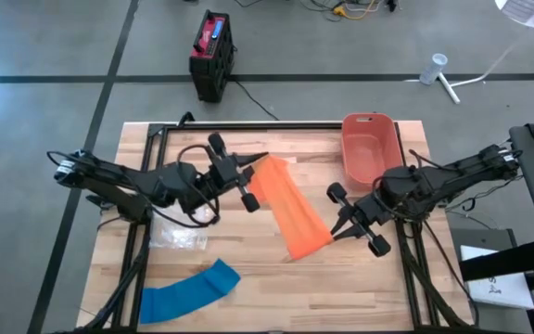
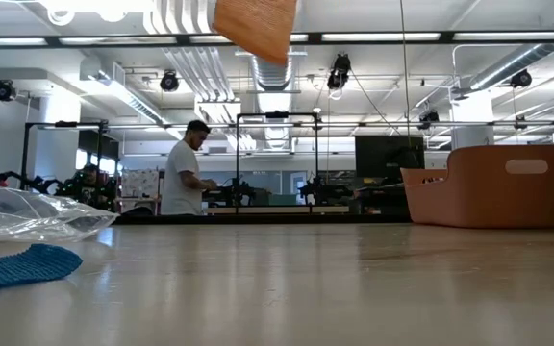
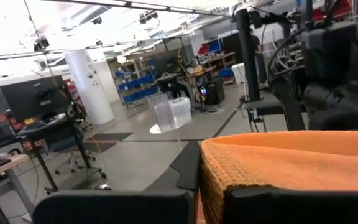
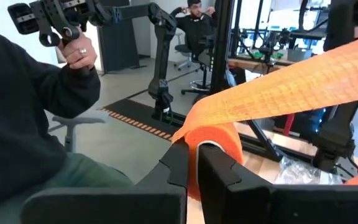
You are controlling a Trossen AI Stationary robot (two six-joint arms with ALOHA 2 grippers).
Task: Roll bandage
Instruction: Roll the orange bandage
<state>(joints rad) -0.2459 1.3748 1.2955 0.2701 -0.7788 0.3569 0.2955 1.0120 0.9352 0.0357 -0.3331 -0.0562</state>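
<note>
An orange bandage (image 1: 288,211) is stretched in the air between my two grippers, clear of the wooden table (image 1: 276,297). My left gripper (image 1: 251,186) is shut on its flat end toward the table's far left. My right gripper (image 1: 334,232) is shut on its rolled end toward the near right. In the low view only a piece of the bandage (image 2: 256,27) shows, high above the tabletop. A blue bandage (image 1: 188,292) lies flat on the table near the front left corner. My left gripper pinches the flat end of the orange bandage (image 3: 219,180) between its two fingers (image 3: 303,202), which come at it about level from the table's left. The strip runs away from the fingers, lifted clear of the table. My right gripper pinches the small rolled end (image 4: 213,143) between its two fingers (image 4: 173,168), coming about level from the table's right. The unrolled strip (image 4: 303,81) leaves the roll's top and runs taut toward the other arm. The roll hangs clear of the table.
A salmon plastic basket (image 1: 371,147) stands at the far right of the table. A clear plastic bag (image 1: 179,232) lies left of centre, beside the blue bandage. A person's dark sleeve (image 4: 23,93) shows close by in the right wrist view; another person (image 2: 183,173) sits in the room behind.
</note>
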